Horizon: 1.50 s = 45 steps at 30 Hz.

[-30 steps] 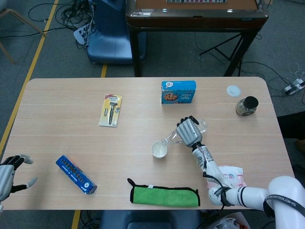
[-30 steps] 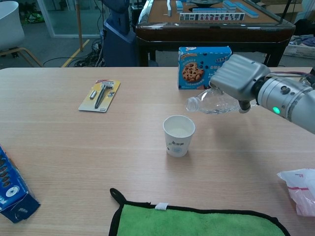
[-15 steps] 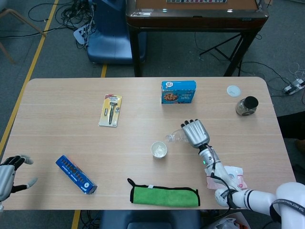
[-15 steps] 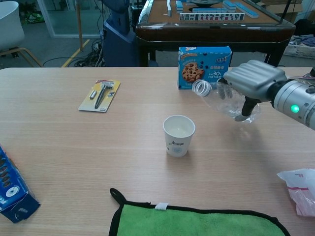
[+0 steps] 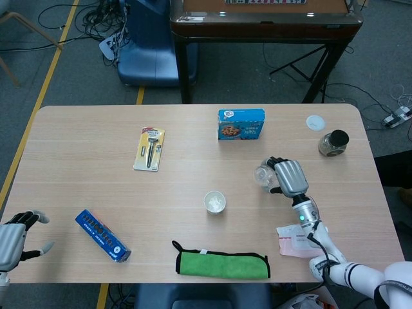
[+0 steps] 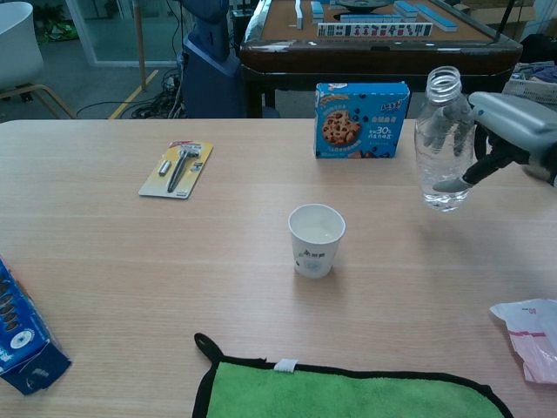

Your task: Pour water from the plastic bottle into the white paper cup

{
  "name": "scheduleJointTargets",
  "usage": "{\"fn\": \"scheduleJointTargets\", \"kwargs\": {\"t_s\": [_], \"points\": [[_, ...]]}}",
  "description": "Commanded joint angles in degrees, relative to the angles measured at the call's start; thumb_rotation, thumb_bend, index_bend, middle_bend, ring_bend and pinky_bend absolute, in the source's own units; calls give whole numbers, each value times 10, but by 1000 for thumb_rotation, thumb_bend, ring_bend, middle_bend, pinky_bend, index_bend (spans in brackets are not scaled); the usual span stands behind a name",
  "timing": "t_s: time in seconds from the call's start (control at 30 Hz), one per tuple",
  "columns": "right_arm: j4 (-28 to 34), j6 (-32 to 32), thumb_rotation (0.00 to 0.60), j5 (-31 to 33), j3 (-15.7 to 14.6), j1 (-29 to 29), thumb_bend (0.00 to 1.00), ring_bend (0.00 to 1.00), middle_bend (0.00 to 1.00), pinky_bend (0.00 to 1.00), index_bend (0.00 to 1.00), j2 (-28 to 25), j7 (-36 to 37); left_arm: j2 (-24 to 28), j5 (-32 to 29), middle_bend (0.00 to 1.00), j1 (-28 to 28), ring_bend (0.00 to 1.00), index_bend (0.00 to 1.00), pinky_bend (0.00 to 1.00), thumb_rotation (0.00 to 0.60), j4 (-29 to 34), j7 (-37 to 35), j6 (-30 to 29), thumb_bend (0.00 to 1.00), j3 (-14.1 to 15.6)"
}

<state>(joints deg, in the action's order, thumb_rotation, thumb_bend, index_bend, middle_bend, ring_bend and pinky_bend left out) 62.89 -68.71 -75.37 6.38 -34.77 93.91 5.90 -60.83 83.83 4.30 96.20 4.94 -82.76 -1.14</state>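
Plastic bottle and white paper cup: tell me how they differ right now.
The plastic bottle is clear and see-through; the white paper cup is opaque white with a small print. The bottle is gripped by the right hand; the cup stands free on the table, untouched. The bottle is tall with a narrow neck; the cup is short and wide-mouthed. Both are upright and uncapped.

Looks like a robotics lab or test room, not a home. Grey carpet floor (image 5: 71, 71) with yellow tape lines (image 5: 40, 96), loose cables (image 5: 96, 16) and a power strip (image 5: 108, 44) lying around, wooden desk (image 5: 77, 161) holding unrelated test props, a mahjong table (image 6: 383, 35) behind, glass partition (image 6: 104, 30) at back.
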Motion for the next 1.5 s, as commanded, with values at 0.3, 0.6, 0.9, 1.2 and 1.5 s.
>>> {"fn": "scheduleJointTargets", "kwargs": {"t_s": [0.3, 0.6, 0.9, 1.2, 1.5], "points": [[-137, 9, 600, -35, 7, 38, 183, 523, 577, 598, 645, 63, 245, -1, -1, 338, 1, 313, 429, 547, 600, -1, 1, 2, 106, 1], [-176, 42, 600, -53, 2, 31, 166, 476, 529, 598, 636, 81, 315, -2, -1, 339, 1, 313, 428, 547, 600, -2, 2, 2, 106, 1], [-184, 65, 600, -68, -4, 25, 12, 373, 426, 594, 493, 79, 347, -2, 0, 338, 1, 313, 428, 547, 600, -1, 1, 1, 106, 1], [-145, 82, 600, -77, -11, 26, 0, 213, 216, 456, 206, 42, 352, -2, -1, 339, 0, 313, 428, 548, 600, -1, 3, 1, 105, 1], [-63, 59, 600, -75, -8, 44, 0, 153, 133, 329, 144, -20, 290, -3, -2, 339, 2, 313, 428, 548, 600, -1, 5, 4, 105, 2]]}}
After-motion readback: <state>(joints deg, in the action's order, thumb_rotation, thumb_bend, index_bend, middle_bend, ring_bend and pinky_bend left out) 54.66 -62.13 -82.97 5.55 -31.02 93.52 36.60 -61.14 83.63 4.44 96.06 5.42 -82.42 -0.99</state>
